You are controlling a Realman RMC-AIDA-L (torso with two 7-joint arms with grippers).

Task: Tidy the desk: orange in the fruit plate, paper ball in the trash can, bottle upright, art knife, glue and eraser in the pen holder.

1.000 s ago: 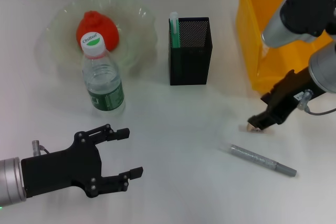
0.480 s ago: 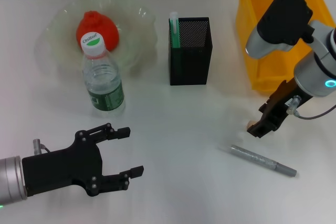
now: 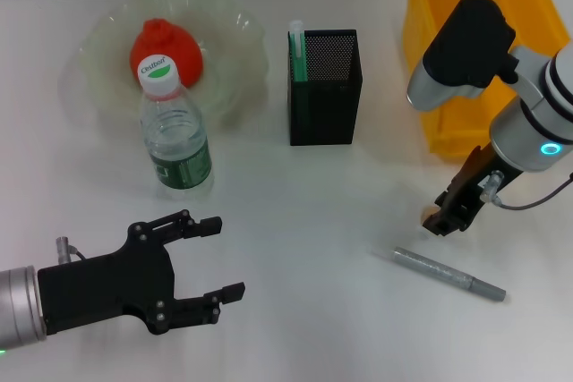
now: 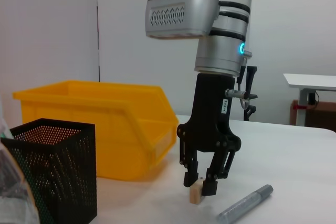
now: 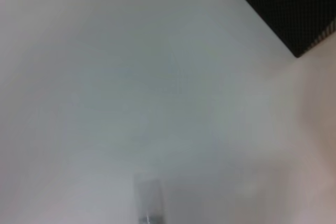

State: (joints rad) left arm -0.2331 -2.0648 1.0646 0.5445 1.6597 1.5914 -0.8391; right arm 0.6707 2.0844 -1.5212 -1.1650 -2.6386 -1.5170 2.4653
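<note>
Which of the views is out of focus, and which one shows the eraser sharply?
Right wrist view: blurred, only the pen holder corner and a clear tip over pale table. Left wrist view: sharp, the eraser between the right gripper fingers. Head view: clear, soft shadows, eraser mostly hidden.

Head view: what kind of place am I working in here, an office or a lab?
Probably a lab or test room set up as a desk: a plain white table holding a mesh pen holder and a yellow bin, with another white table against bare walls in the left wrist view.
</note>
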